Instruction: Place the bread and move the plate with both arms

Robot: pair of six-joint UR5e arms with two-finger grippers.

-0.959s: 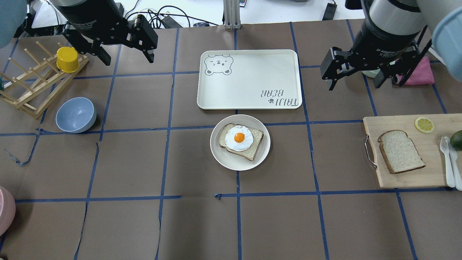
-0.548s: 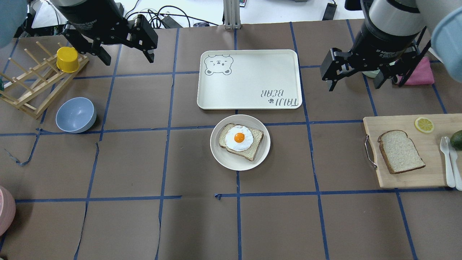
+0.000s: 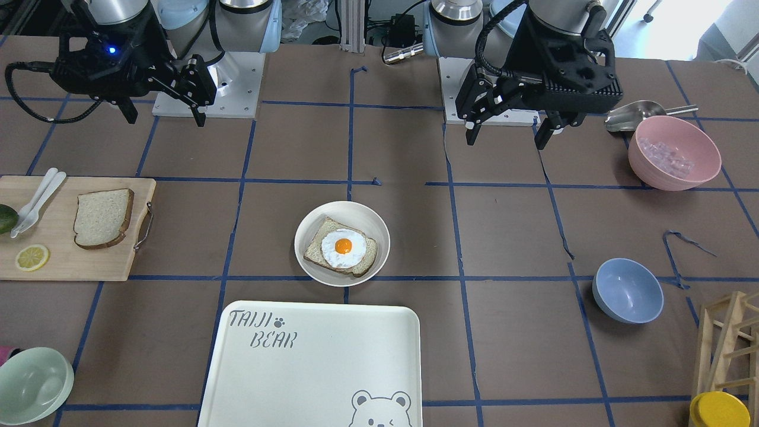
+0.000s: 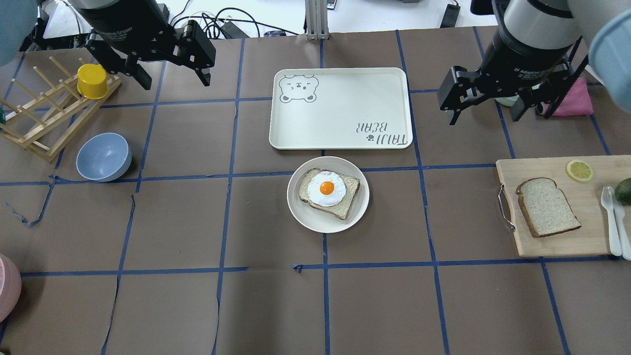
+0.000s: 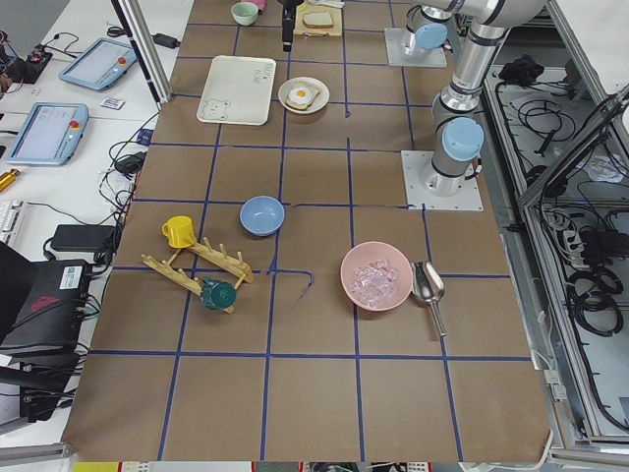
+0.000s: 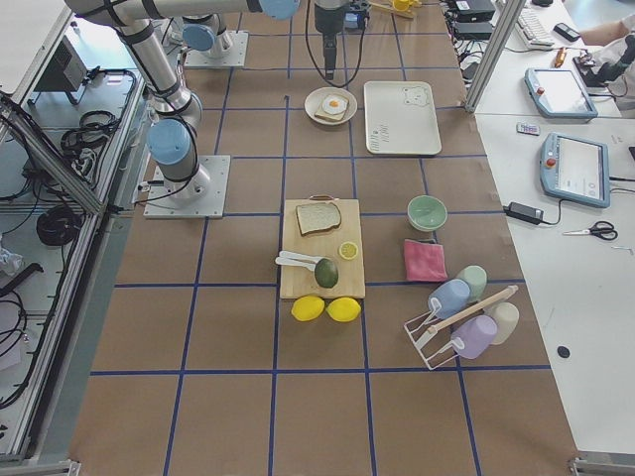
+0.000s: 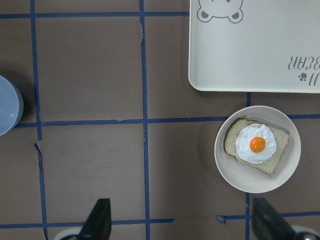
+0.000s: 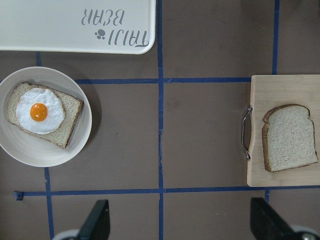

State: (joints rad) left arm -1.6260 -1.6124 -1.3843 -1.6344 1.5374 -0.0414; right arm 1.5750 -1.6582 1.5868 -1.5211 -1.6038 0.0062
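Plate (image 4: 315, 224), bearing egg-topped slice (image 4: 345, 207), is sitting mid-table; bread (image 4: 547, 207) is lying on cutting board (image 4: 557, 244), well apart. Beyond, left gripper (image 4: 175, 81) and right gripper (image 4: 483, 118) are hovering wide open, empty, barely shifting over the last second: task is still awaiting start.

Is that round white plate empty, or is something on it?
Not empty: the plate holds an egg-topped bread slice, lying flat inside its rim.

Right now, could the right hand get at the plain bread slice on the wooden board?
Probably yes. The right hand hangs open above the table, and the bread lies bare on the board, with nothing on it; the lemon slice and cutlery lie apart from it.
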